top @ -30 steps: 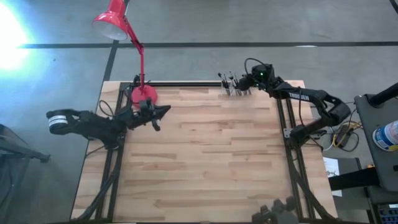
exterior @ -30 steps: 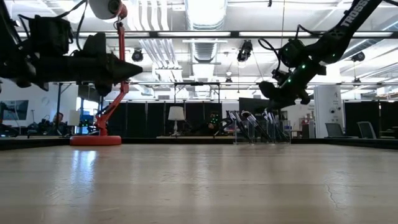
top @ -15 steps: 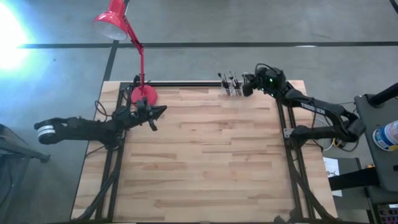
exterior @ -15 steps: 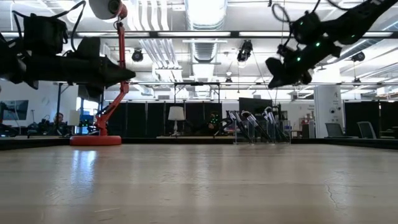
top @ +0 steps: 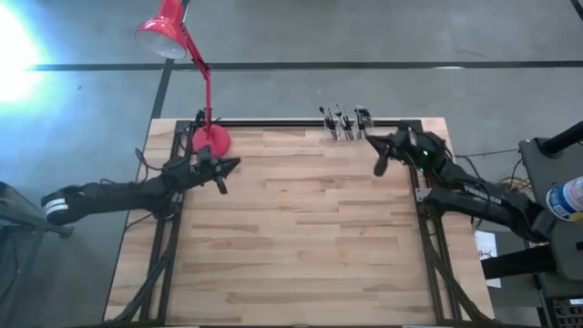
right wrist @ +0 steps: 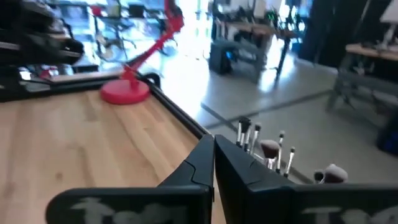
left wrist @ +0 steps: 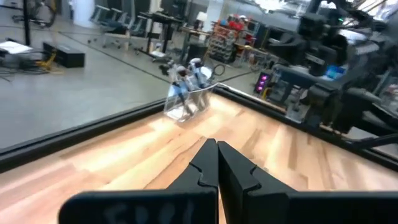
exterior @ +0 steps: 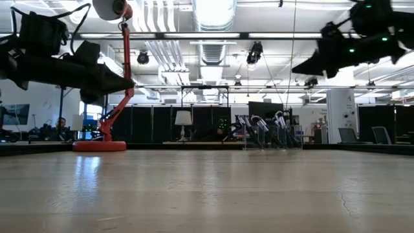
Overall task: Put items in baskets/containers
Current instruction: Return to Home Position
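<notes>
The clear organiser [top: 344, 128] stands at the table's far edge, right of the middle, and shows too in the low view [exterior: 262, 134]. Several makeup brushes [right wrist: 264, 148] stand upright in it, bristle ends up; they also show in the left wrist view [left wrist: 186, 78]. My right gripper [top: 381, 166] is shut and holds nothing. It hangs high over the table, a little nearer than the organiser and to its right. My left gripper [top: 228, 167] is shut with nothing in it, above the table's left part near the lamp base.
A red desk lamp stands on its round base [top: 211, 138] at the far left corner, its arm reaching back beyond the table. Bare wooden tabletop [top: 301, 237] spreads between and in front of both arms. A black rail [top: 273, 122] runs along the far edge.
My right gripper has drawn back from the organiser toward the table's right and near edges and has risen. My left gripper has pulled back a little toward the left edge. The brushes stay standing in the organiser.
</notes>
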